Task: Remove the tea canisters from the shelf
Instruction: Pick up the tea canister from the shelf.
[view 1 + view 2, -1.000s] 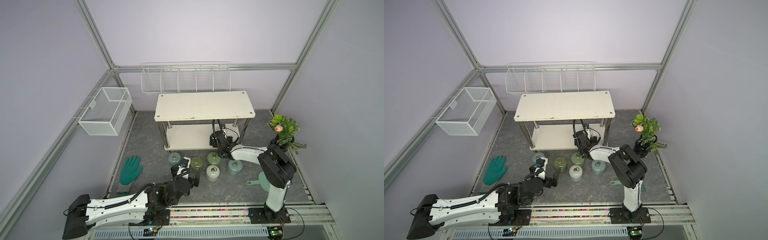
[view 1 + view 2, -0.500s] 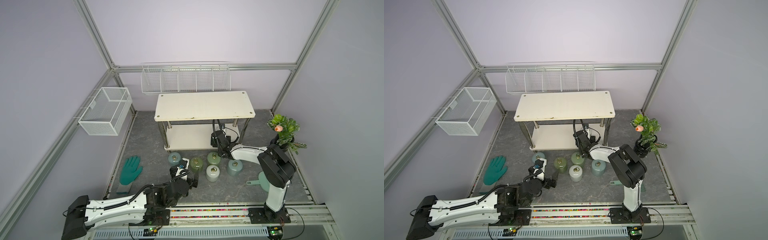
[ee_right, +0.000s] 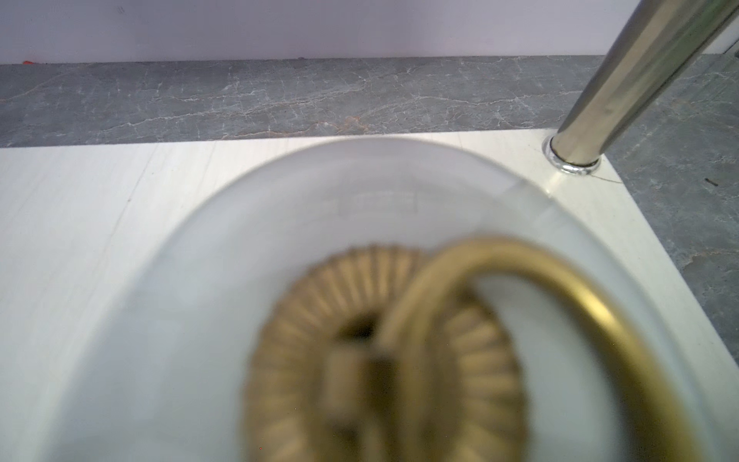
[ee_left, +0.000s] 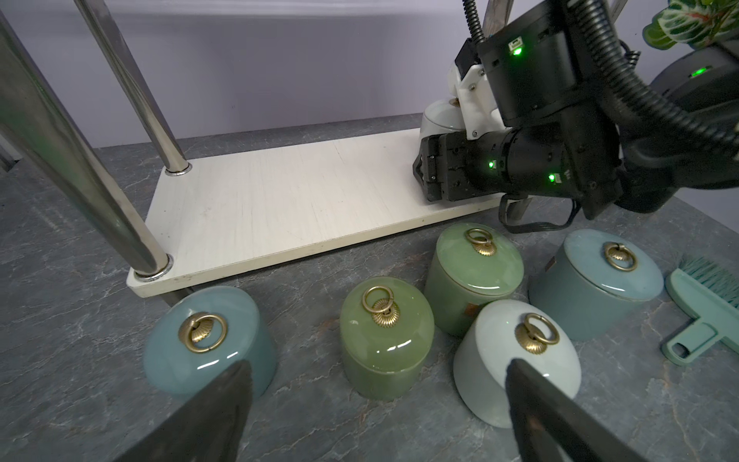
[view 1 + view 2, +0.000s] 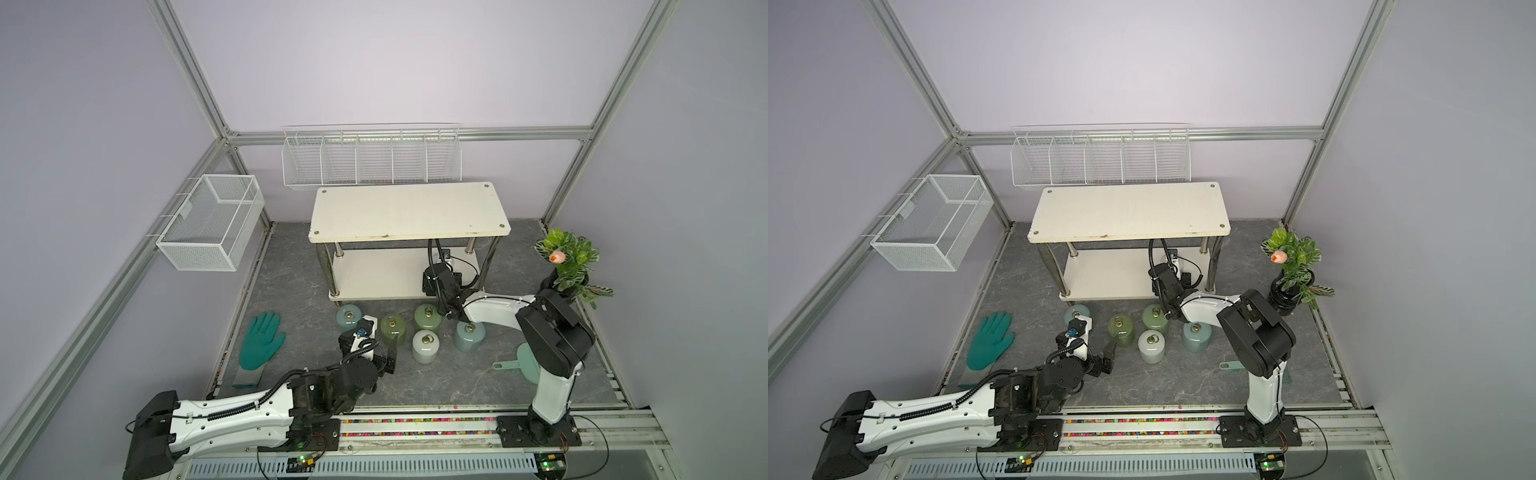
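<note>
Five tea canisters stand on the grey floor in front of the shelf [image 5: 409, 210]: pale blue [image 5: 348, 316], green [image 5: 393, 328], green [image 5: 428, 316], white [image 5: 425, 346], pale blue [image 5: 469, 336]. Another white tea canister [image 4: 438, 116] stands on the lower board [image 4: 280, 192] near its right end. My right gripper [image 5: 440, 268] reaches under the top board and is shut on this white tea canister [image 3: 240, 260]; its brass ring pull fills the right wrist view and the fingers are hidden. My left gripper [image 4: 378, 364] hangs open just in front of the floor canisters, holding nothing.
A green glove [image 5: 261, 343] lies at the left, a teal brush and dustpan [image 5: 519, 361] at the right by the right arm's base. A black vase with a plant [image 5: 567, 262] stands at the right wall. Wire baskets [image 5: 212, 226] [image 5: 370, 160] hang on the walls. Chrome posts flank the lower board.
My right gripper has closed on the white canister on the lower board. The left arm has stayed in front of the floor canisters, still open.
</note>
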Controlling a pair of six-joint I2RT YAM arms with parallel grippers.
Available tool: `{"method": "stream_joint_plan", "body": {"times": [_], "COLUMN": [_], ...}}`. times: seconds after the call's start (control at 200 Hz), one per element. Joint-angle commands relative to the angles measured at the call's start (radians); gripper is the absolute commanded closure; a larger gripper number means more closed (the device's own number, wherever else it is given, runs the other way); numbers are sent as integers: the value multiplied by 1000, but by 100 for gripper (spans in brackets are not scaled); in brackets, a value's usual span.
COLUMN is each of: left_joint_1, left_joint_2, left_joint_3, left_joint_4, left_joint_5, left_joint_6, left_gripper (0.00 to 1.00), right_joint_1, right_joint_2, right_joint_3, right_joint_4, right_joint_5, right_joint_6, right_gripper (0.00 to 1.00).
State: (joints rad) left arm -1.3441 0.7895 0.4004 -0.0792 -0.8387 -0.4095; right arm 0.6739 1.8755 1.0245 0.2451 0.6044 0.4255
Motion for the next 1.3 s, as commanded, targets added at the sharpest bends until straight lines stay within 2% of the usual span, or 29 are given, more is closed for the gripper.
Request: {"method": "stream_joint_plan", "body": {"times": [0.0, 0.1, 0.17, 0.445, 1.294], "left_joint_1": [-3, -3, -3, -3, 0], "left_joint_2": [0, -2, -4, -6, -24], "left_joint_3": [-15, -17, -19, -30, -51], "left_joint_4": [12, 13, 14, 23, 35], "left_joint_5": [-22, -22, -24, -27, -51], "left_joint_6": [-8, -7, -7, -8, -11], "left_gripper": [0, 0, 0, 0, 0], "right_joint_1": [-2, -1, -1, 7, 25], "right_joint_2": [52, 35, 28, -16, -160], "right_joint_3": [-93, -114, -122, -167, -220], "right_joint_4": [-227, -202, -188, -148, -56], "right_joint_5": [-91, -92, -90, -84, -101], "right_joint_6": [-12, -20, -30, -70, -207], "right_gripper": [31, 31, 36, 37, 38]}}
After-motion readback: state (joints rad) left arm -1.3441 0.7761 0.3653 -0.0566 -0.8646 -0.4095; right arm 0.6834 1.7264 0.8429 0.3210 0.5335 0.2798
